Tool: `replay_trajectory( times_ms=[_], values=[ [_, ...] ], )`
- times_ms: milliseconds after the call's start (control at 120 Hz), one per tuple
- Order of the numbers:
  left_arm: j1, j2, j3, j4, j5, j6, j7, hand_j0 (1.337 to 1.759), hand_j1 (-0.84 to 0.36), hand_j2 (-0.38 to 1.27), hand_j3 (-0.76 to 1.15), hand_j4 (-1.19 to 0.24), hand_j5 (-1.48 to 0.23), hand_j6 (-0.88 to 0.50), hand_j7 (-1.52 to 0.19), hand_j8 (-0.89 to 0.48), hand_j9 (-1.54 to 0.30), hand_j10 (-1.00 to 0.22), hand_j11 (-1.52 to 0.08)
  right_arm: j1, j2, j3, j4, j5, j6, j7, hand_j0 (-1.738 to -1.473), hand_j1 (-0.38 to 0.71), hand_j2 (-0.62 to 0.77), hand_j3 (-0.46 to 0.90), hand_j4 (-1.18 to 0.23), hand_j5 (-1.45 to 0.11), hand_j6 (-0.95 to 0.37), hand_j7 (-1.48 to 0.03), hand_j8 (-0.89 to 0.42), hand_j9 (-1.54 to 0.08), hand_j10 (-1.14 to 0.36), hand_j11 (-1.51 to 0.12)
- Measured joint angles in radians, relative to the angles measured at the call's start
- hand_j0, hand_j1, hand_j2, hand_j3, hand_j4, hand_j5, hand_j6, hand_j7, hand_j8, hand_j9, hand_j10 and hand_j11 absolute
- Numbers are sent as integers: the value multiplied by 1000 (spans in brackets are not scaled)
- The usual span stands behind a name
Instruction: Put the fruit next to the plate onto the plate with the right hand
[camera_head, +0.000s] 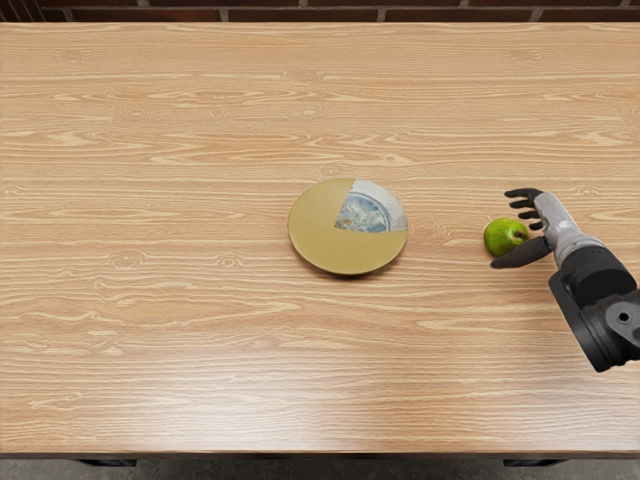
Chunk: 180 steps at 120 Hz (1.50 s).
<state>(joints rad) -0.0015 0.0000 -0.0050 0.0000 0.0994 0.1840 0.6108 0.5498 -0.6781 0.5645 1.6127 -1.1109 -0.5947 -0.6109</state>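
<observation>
Right hand (550, 228) in from the right edge, fingers (522, 203) and thumb spread wide either side of the green apple (505, 237), not clamped, apple sitting on the wooden surface (200, 330), right of the yellow plate (320, 240), apart from it.

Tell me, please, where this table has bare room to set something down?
Bare: the table left of the plate, the strips behind and before it, and the gap between plate and green apple. Crowded only at the right edge, where the right hand brackets the apple with open fingers.
</observation>
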Motion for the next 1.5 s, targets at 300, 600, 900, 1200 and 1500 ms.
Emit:
replay_trajectory(
  times_ms=[300, 600, 900, 1200, 1500],
  values=[
    [0, 0, 0, 0, 0, 0, 0, 1658, 349, 1, 0, -2, 0, -3, 0, -3, 0, -2, 0, 0, 56, 0, -58, -17, -5, 0, -1658, 32, -61, 0, -320, -415, -321, -415, -321, -415, -321, -415],
    [0, 0, 0, 0, 0, 0, 0, 1658, 349, 1, 0, -2, 0, -3, 0, -3, 0, -2, 0, -2, 60, 0, -63, -18, -5, 0, -1658, 111, -73, 0, -388, -499, -388, -500, -342, -501, -386, -501],
    [0, 0, 0, 0, 0, 0, 0, 1658, 349, 1, 0, -2, 0, -3, 0, -3, 0, -2, 0, -3, 60, 0, -63, -16, -4, 0, -1657, 179, -34, 0, -461, -584, -415, -590, -342, -588, -389, -593],
    [0, 0, 0, 0, 0, 0, 0, 1658, 349, 1, 0, -2, 0, -3, 0, -3, 0, -2, 0, -4, 60, 2, -66, -16, -3, 0, -1655, 198, 72, -1, -544, -703, -413, -705, -315, -712, -387, -718],
    [0, 0, 0, 0, 0, 0, 0, 1658, 349, 1, 0, -2, 0, -3, 0, -3, 0, -2, 0, 9, 61, 9, -77, 4, 5, 2, -1649, 261, 139, 0, -575, -852, -310, -799, -190, -846, -295, -859]
  ],
)
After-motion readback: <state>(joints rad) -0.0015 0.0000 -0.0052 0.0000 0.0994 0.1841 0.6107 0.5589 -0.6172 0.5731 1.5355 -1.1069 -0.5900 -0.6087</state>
